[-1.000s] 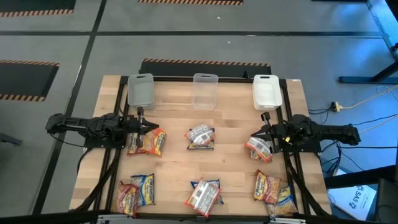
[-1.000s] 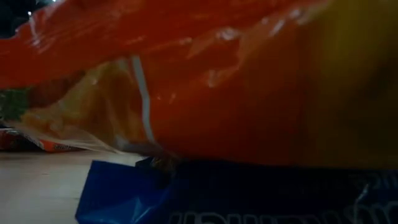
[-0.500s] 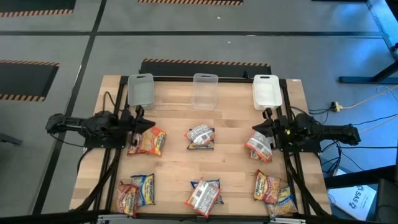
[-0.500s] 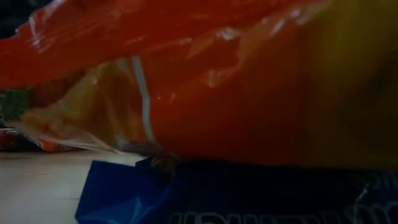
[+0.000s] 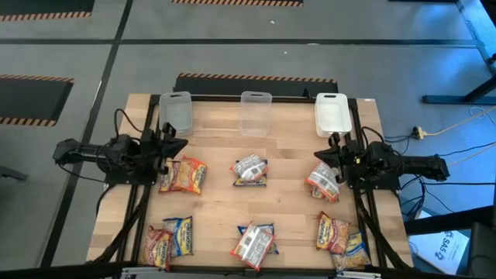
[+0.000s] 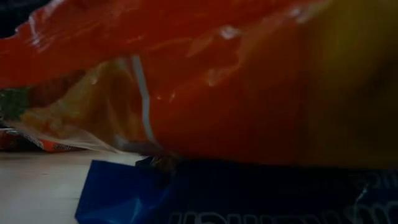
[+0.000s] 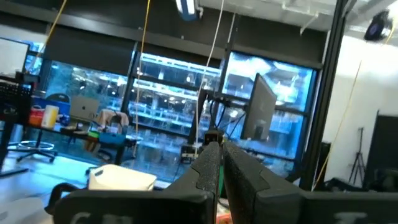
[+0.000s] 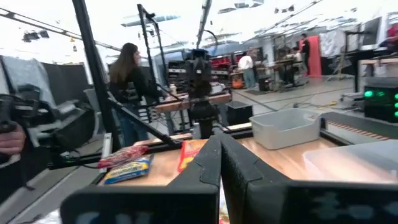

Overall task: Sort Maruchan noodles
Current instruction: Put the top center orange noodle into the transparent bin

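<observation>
Maruchan noodles [image 5: 250, 169] packets, label writing unreadable, wooden table [image 5: 291, 198]

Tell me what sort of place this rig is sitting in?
Most likely a robotics lab or workshop. The wooden table stands on grey floor with hazard-striped mats, the right wrist view shows workbenches and a person behind, and the left wrist view shows a monitor.

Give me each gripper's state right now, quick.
Left gripper: shut, holding nothing, near the left bin.
Right gripper: shut, holding nothing, above a noodle packet.
</observation>
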### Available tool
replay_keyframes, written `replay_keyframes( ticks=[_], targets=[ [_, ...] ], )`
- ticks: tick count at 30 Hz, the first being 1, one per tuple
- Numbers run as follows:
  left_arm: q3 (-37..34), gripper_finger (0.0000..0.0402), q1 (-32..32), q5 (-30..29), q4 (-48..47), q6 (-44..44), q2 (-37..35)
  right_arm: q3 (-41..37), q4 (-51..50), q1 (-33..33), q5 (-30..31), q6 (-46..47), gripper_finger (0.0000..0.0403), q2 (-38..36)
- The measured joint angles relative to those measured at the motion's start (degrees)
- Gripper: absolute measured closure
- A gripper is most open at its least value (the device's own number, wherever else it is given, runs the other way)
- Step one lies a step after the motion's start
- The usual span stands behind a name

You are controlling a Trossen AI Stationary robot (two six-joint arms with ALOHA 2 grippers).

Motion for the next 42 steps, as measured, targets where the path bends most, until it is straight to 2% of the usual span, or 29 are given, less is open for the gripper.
replay_keyframes(
  ticks=[4, 10, 16, 19, 25, 29, 35, 42],
  targets=[
    [5.40, 0.0386, -0.02, -0.59, -0.04, 1.35, 8.87, 0.00, 0.68, -0.01, 3.64, -2.54, 0.0403, 0.00],
    [15.22, 0.0386, 0.00, -1.67, -1.67, 4.98, 26.78, 0.00, -0.42, -0.02, 6.82, -5.23, 0.0403, 0.00],
    [24.31, 0.0386, -0.02, -1.44, -2.05, 11.61, 42.75, 0.00, -0.13, 0.00, 7.27, -5.86, 0.0403, 0.00],
    [27.99, 0.0386, -0.02, 0.72, -1.61, 10.19, 48.51, 0.00, -0.11, -0.02, 6.50, -3.82, 0.0403, 0.00],
    [34.30, 0.0385, 0.00, 1.57, -1.69, 8.86, 57.01, 0.00, -0.63, -0.02, 5.67, -3.24, 0.0403, 0.00],
    [38.19, 0.0368, -0.29, 1.57, -4.82, 8.37, 61.57, 0.00, -1.80, -0.02, 6.34, -0.89, 0.0403, 0.01],
    [44.70, 0.0308, -1.93, -0.33, -14.41, 8.31, 66.31, 0.00, -1.82, -0.01, 6.42, -0.94, 0.0389, 0.00],
    [50.55, 0.0234, -4.73, -2.50, -23.94, 11.57, 71.08, 0.00, -1.92, 0.00, 8.38, -1.01, 0.0331, 0.00]
  ],
)
